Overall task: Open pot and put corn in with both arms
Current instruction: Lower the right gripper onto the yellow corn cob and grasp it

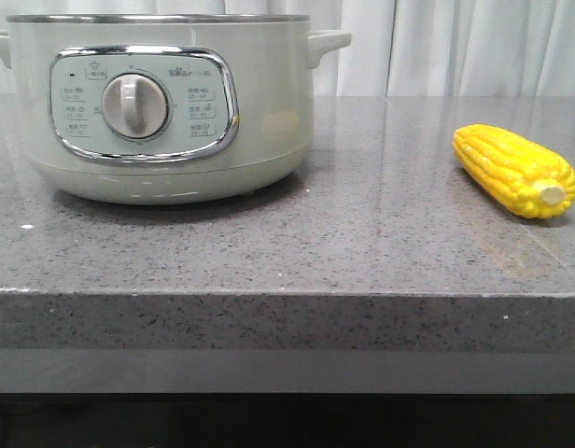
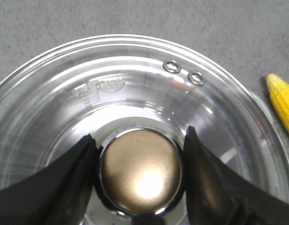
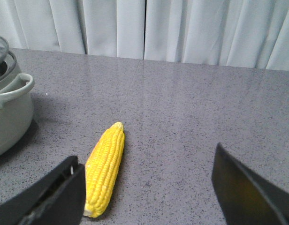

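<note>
Left gripper point(image 2: 140, 180), seen from its wrist camera, brackets the metal knob point(image 2: 140, 176) of the glass lid point(image 2: 135, 79); both dark fingers point(image 2: 74, 183) lie right against the knob's sides, so the gripper appears clenched on it, though true contact pressure cannot be confirmed. Two small steel-ringed vent holes point(image 2: 184, 72) sit in the lid toward 1 o'clock of the knob. Faint printed markings show through the glass but are too blurred to read.

Right gripper point(image 3: 147, 187) hangs released above the grey speckled surface point(image 1: 362, 243), its fingers point(image 3: 50, 197) spread wide. The corn point(image 3: 106, 166) lies flat near the one finger, tip pointing away toward the curtain point(image 3: 144, 28); finger and cob do not touch.

In the front view, the pot point(image 1: 157, 103) stands at 10 o'clock on the surface, one handle cut off by the frame; the lid is out of sight there. The corn point(image 1: 516, 171) rests at 3 o'clock, well apart from the pot, pale stub end toward the camera. Open surface lies between them and runs forward to the front edge point(image 1: 287, 294). Neither arm appears in the front view; the wrist views show only the fingers.
</note>
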